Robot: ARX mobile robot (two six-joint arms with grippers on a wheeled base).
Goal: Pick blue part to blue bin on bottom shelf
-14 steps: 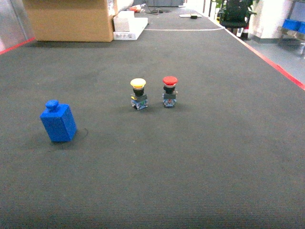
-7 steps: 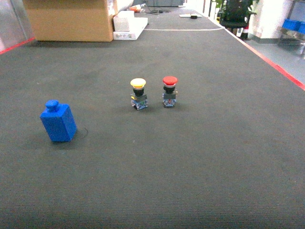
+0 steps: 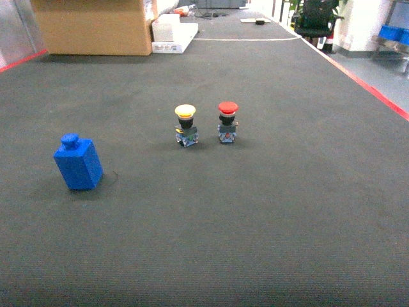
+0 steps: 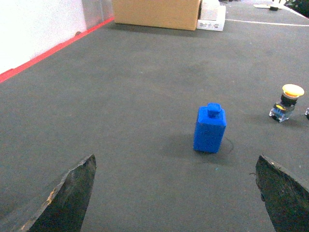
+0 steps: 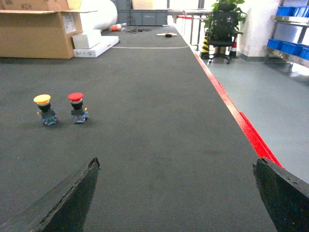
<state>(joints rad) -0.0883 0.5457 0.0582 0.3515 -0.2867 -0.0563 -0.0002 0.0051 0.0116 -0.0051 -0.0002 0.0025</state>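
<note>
The blue part (image 3: 78,162) stands upright on the dark carpeted floor at the left of the head view, a blocky piece with a small knob on top. In the left wrist view the blue part (image 4: 210,128) lies a short way ahead of my left gripper (image 4: 176,157), slightly right of its centre line. That gripper is open, nothing between its fingers (image 4: 72,193). My right gripper (image 5: 176,160) is open over bare carpet, far from the part. Neither gripper shows in the head view. Blue bins and shelves are in view.
A yellow-capped push-button (image 3: 185,125) and a red-capped push-button (image 3: 227,121) stand side by side mid-floor. A large cardboard box (image 3: 92,25) and a white box (image 3: 171,33) sit at the back. A red floor line (image 5: 241,121) runs along the right.
</note>
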